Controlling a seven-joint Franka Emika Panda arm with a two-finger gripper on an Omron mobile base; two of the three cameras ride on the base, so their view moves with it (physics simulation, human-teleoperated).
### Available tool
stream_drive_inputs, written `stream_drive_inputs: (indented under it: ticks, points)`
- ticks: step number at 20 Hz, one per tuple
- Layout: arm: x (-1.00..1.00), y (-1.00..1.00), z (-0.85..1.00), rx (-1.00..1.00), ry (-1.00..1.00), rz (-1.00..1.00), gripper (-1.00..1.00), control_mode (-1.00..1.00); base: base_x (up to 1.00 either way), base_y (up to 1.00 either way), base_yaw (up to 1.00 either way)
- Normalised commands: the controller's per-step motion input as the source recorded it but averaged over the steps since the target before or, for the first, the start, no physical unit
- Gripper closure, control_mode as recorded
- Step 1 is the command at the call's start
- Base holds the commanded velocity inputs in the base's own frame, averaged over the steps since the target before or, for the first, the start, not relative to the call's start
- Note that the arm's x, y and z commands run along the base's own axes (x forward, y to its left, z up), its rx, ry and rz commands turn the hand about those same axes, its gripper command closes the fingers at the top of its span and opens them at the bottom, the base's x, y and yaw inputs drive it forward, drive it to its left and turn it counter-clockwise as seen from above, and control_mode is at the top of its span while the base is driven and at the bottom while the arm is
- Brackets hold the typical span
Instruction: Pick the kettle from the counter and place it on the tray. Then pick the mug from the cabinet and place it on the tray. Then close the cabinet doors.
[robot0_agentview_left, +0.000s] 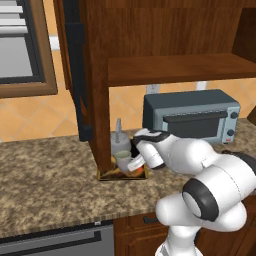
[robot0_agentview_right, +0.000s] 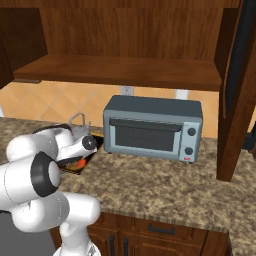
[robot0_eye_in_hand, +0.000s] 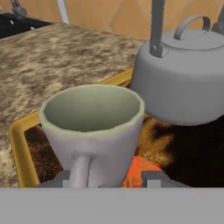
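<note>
The big brown cabinet is seen open above the speckled counter. A blue-grey toaster oven is set at 3 o'clock from the tray. The kettle is set on the tray. The mug is seen at 6 o'clock from the kettle, over the tray. The pincer is at the mug; whether it is clenched cannot be told.

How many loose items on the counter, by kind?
Kettle: 1, on the tray
Mug: 1, over the tray at the gripper
Tray: 1, on the counter
Toaster oven: 1
Total: 4
</note>
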Motion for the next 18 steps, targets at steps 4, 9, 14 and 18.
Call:
stream_drive_inputs:
  ticks: [4,9,14,18]
  points:
    - [-0.15,-0.16,-0.04,0.00,0.02,0.00,-1.00,-1.00,0.00,0.00,0.00]
    - [-0.22,-0.05,0.05,0.00,0.00,0.00,-1.00,-1.00,0.00,0.00,0.00]
    - [-0.14,0.06,0.43,0.09,0.03,0.00,-1.00,-1.00,0.00,0.00,0.00]
    - [-0.16,0.07,0.62,0.06,0.05,0.01,-1.00,-1.00,0.00,0.00,0.00]
